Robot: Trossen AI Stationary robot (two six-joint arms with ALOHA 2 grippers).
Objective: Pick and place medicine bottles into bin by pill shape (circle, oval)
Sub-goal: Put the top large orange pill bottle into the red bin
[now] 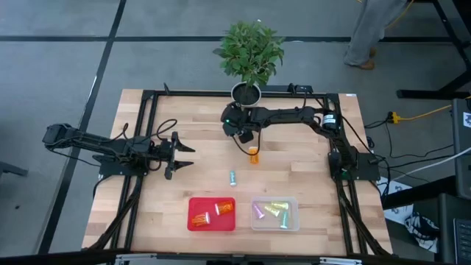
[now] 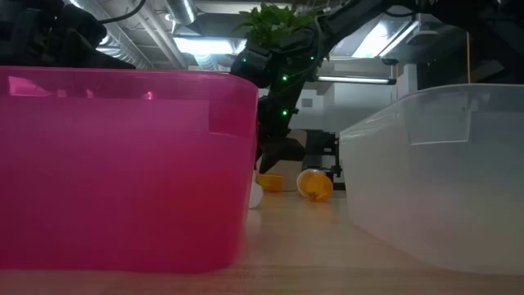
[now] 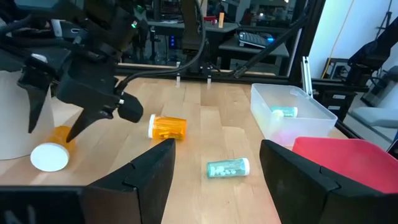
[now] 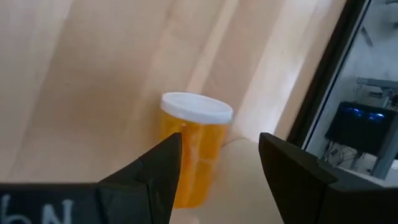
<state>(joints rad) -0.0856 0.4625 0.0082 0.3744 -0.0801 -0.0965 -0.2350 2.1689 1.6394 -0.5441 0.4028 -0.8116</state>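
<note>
The right end effector [image 1: 245, 138] hangs over the back of the counter [image 1: 184, 125], just in front of the potted plant [image 1: 250, 51], with its two fingers spread apart and nothing gripped between them. In the right wrist view an orange bottle with a white cap [image 4: 191, 146] lies on the wood just beyond the gap between those open fingers [image 4: 158, 171], not touching either one. From above, an orange bottle [image 1: 254, 155] lies on the counter just in front of the right end effector, toward the bins. The left wrist view shows a second orange bottle [image 3: 52, 149] lying close beside the plant's white pot [image 3: 15, 115], its white cap facing the camera.

A small teal bottle [image 1: 232, 177] lies on its side farther forward from the plant, between the orange bottle and the two bins.

The red bin [image 1: 193, 202] sits at the front of the counter, well apart from the plant, and holds orange bottles [image 1: 213, 213]. The clear bin [image 1: 294, 202] stands just beside it and holds pastel bottles [image 1: 272, 213], green and yellow among them.

The left end effector [image 1: 180, 155] waits over the counter well to the side of the plant, fingers open and empty.
</note>
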